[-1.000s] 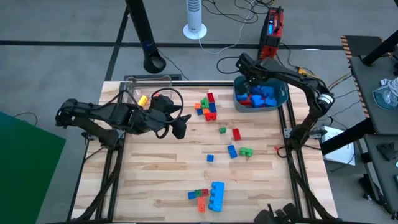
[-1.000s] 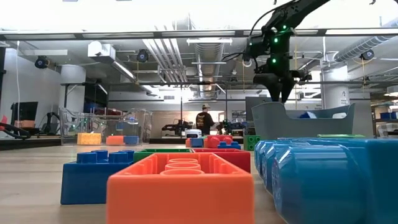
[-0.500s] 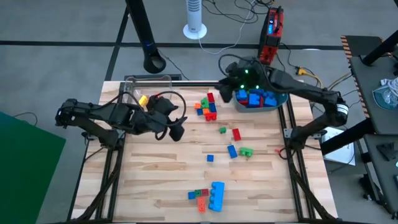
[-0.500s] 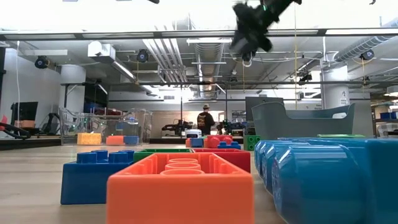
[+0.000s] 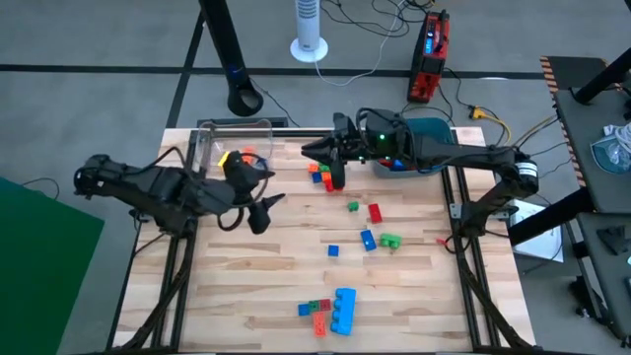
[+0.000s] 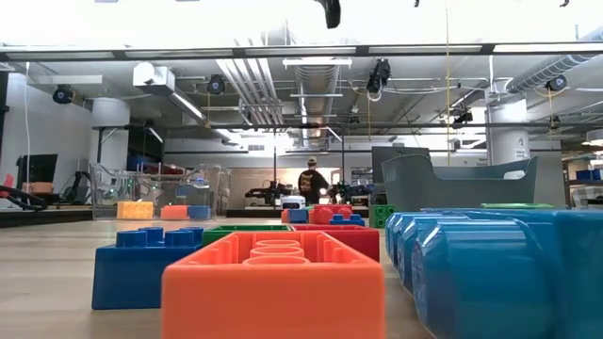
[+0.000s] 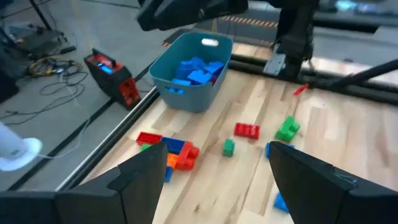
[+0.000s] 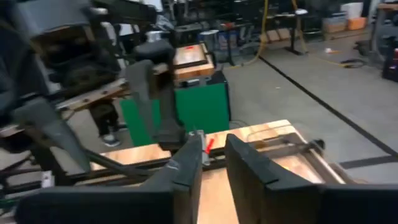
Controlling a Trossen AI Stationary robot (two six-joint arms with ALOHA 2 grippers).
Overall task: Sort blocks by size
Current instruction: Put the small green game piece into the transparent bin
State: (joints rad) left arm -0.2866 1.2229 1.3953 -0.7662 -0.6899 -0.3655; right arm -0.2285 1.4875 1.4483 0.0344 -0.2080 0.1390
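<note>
Loose blocks lie on the wooden table: a cluster [image 5: 327,170] at the far middle, a green one [image 5: 352,206], a red one [image 5: 375,212], a blue one [image 5: 368,239] and a group with a large light-blue block [image 5: 344,310] near the front edge. My right gripper [image 5: 325,156] hovers over the far cluster, pointing toward the table's left. Its fingers [image 8: 186,165] stand a narrow gap apart with nothing between them. My left gripper [image 5: 251,215] hangs open and empty at the left middle, its fingers [image 7: 134,180] wide apart.
A teal tub [image 5: 434,133] holding blue blocks stands at the far right. A clear box [image 5: 232,143] with a yellow block and an orange one stands at the far left. The table's left half and the strip along its right edge are bare wood.
My right gripper has swung from above the teal tub toward the table's left and now hangs over the far cluster of blocks. My left gripper has drawn back a little toward the table's left edge. No block on the table has moved.
</note>
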